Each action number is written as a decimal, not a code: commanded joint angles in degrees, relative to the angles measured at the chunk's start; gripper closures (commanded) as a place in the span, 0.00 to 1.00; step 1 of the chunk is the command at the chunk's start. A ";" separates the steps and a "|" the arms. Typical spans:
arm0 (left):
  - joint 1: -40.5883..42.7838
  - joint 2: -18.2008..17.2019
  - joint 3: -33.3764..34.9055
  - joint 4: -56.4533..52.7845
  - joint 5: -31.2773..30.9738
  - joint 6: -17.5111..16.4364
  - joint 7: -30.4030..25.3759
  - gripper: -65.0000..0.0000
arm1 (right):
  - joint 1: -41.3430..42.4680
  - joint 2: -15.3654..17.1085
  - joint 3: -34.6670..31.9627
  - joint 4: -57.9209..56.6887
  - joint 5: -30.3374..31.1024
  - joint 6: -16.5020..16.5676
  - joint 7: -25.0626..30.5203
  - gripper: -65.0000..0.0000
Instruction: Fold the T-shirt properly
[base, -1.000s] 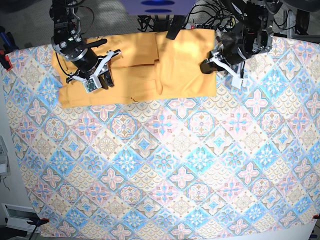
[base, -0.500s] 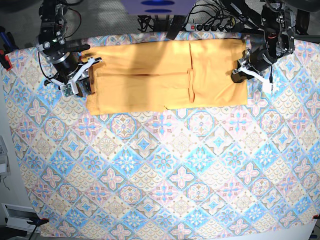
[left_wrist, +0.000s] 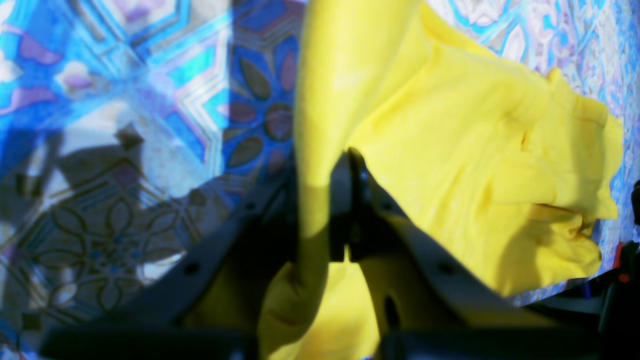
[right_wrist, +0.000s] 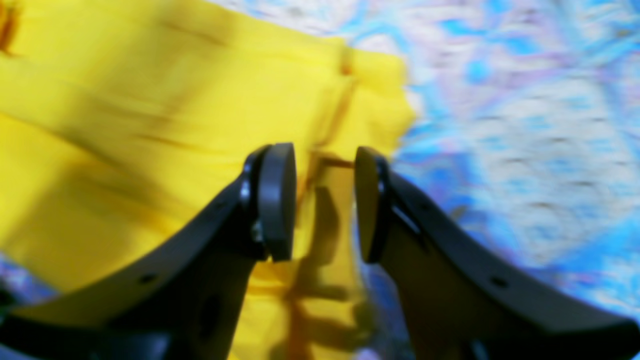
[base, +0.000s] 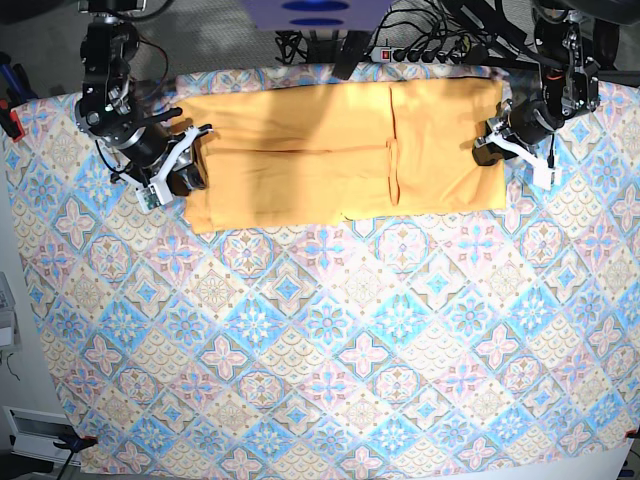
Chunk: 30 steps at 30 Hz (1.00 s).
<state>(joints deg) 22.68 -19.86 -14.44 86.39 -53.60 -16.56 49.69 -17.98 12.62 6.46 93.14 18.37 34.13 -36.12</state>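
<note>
The yellow-orange T-shirt (base: 330, 150) lies spread flat along the far edge of the table, with one fold line across it and another down it. No print shows. My left gripper (base: 492, 150) is at the shirt's right edge. In the left wrist view it (left_wrist: 345, 170) is shut on a pinch of the shirt (left_wrist: 450, 150). My right gripper (base: 183, 168) is at the shirt's left edge. In the right wrist view it (right_wrist: 322, 200) is open, its jaws apart over the edge of the shirt (right_wrist: 150, 125) and holding nothing.
The blue-pink diamond-patterned tablecloth (base: 320, 350) covers the whole table and shows under both wrists (left_wrist: 150, 100) (right_wrist: 500, 100). Cables and a power strip (base: 420, 50) lie behind the far edge. A red clamp (base: 10, 122) sits on the left edge.
The shirt was further to the left and is now shifted right. Both arms moved outward; the right gripper stays near the left edge.
</note>
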 joint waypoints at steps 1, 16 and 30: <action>-0.13 -0.67 -0.29 0.69 -0.42 -0.54 -0.59 1.00 | 1.49 2.37 1.15 0.18 2.77 -0.24 0.38 0.69; 0.05 -0.49 1.38 0.69 -0.42 -0.54 -0.59 1.00 | 2.55 6.59 0.88 -1.32 13.67 -0.24 -5.86 0.64; 0.14 -0.49 1.38 0.69 -0.42 -0.54 -0.59 1.00 | 4.66 6.50 -5.71 -9.32 13.85 -0.24 -5.51 0.62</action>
<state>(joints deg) 22.79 -19.68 -12.82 86.35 -53.17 -16.56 49.54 -13.63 18.26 0.45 83.07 31.18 33.41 -42.68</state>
